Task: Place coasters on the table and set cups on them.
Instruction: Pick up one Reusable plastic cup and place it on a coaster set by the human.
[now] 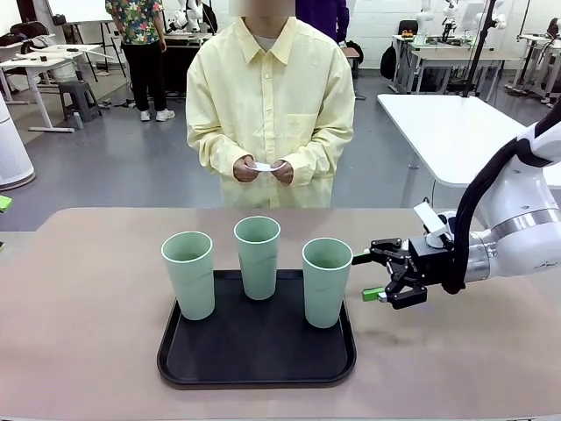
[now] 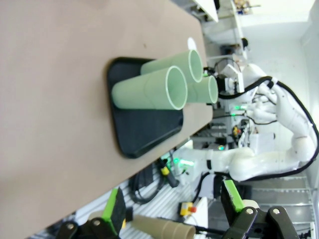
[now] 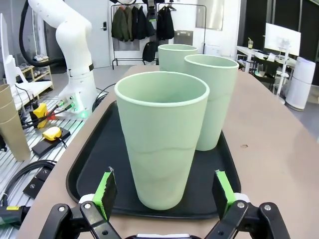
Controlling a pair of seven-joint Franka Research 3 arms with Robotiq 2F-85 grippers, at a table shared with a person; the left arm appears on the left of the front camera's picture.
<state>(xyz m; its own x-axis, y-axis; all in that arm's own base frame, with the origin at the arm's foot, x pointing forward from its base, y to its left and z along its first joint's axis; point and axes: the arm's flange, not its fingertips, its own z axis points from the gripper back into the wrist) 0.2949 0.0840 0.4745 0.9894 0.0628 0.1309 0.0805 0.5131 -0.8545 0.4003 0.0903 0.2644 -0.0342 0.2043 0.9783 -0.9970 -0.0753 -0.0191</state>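
Beige table (image 1: 79, 289), black tray (image 1: 254, 355) on it

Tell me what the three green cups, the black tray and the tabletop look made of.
The cups look like matte plastic: uniform pale mint, thin rim, faint moulded groove. The tray seems black plastic, softly sheened, possibly coated metal. The table appears matte beige-pink laminate, without grain.

Illumination: bright, even, from overhead. Shadows under the cups (image 1: 257, 254) on the tray (image 1: 254, 355) are faint and soft. Left wrist view: washed-out glare at 1 o'clock, overall softness. Right wrist view: wide-angle stretching at the edges.
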